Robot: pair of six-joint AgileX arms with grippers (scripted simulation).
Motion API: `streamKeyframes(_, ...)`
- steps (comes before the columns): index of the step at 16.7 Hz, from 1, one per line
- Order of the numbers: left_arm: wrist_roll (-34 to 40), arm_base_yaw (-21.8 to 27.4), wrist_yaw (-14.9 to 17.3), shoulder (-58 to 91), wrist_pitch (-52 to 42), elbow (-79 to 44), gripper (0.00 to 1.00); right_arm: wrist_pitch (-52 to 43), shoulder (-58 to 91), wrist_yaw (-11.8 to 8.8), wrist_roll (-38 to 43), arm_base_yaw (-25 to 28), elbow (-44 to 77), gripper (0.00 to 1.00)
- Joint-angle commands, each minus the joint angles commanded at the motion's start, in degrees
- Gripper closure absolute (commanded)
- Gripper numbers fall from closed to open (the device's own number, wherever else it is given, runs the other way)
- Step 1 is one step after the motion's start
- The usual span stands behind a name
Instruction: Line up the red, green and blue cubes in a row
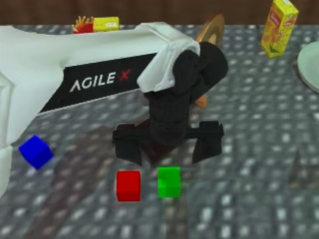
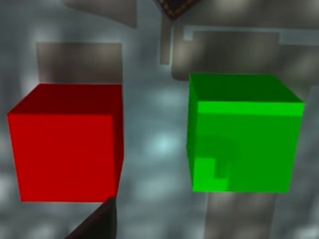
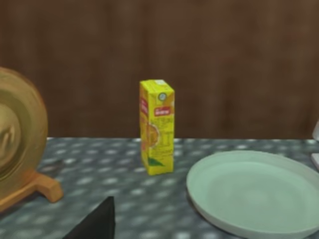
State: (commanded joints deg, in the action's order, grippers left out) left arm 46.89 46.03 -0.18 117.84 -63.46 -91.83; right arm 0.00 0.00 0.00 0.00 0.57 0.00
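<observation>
Two cubes [image 1: 148, 184] below left end effector [image 1: 168, 143]

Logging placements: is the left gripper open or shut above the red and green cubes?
Open. In the top view the left gripper has its fingers spread wide, holding nothing, above the red cube and green cube.

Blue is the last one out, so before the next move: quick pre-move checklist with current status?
1. Glossy red cube and glossy green cube side by side, apart: ok.
2. Deep blue cube in the row: not ok, it sits off at the table's left.
3. Left gripper empty, fingers spread, above the pair: ok.
4. Blue cube unobstructed: ok.
5. Right gripper position: facing the juice box and the plate, absent from the top view.
</observation>
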Motion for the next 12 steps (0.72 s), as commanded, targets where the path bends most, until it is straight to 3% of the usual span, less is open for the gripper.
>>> streamKeyframes(3,-0.72,-0.06,-0.01,0.17,0.18,0.21,0.0,0.0,0.0,0.0,0.0,0.0,0.0,0.0)
streamKeyframes(6,-6.2,-2.87,-0.05,-0.08,0.49,0.91,0.0,0.0,0.0,0.0,0.0,0.0,0.0,0.0)
streamKeyframes(12,-31.0,-15.46,0.05,-2.15,2.07,5.49,0.0,0.0,0.0,0.0,0.0,0.0,0.0,0.0)
